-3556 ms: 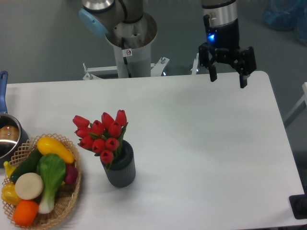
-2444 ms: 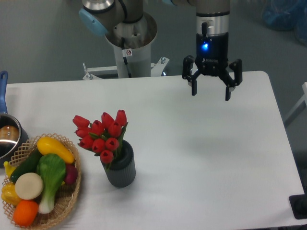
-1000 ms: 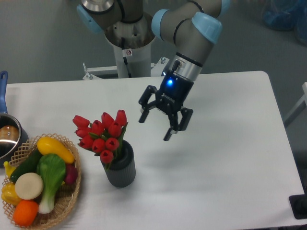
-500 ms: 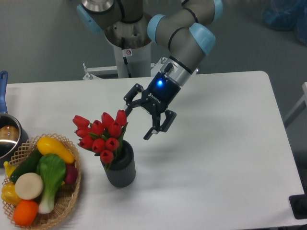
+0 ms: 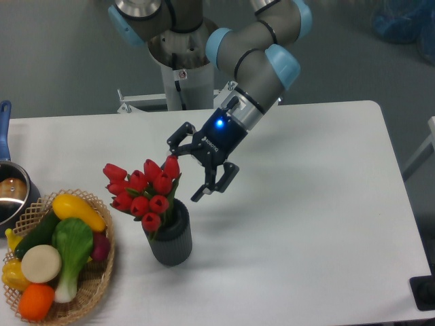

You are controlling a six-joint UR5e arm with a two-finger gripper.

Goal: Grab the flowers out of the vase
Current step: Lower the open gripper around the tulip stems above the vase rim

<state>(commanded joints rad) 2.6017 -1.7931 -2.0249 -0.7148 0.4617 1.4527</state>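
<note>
The flowers (image 5: 145, 189) are a tight bunch of red tulip buds, each a glossy, closed oval, packed together in a cluster that leans toward the left and up from the vase (image 5: 171, 239). A few green leaves and stem bits show just under the lowest buds, where the bunch goes into the round mouth of the vase. The vase is a small dark grey cylinder with ribbed sides, standing upright on the white table (image 5: 306, 224), just right of a woven basket (image 5: 95, 285) that holds toy vegetables: a yellow squash, a green leafy one, a dark cucumber, an orange and a pale round piece. At the far left edge a metal pot (image 5: 10, 195) with a blue handle sits on the table. The gripper (image 5: 191, 164) comes in tilted from the upper right, its black body showing a blue light, and its two fingers are spread wide apart, holding nothing. The upper finger lies just behind the topmost right bud, close to it or touching, which cannot be told from this view; the lower finger (image 5: 211, 183) hangs to the right of the bunch, clear of the buds and above the table.
</note>
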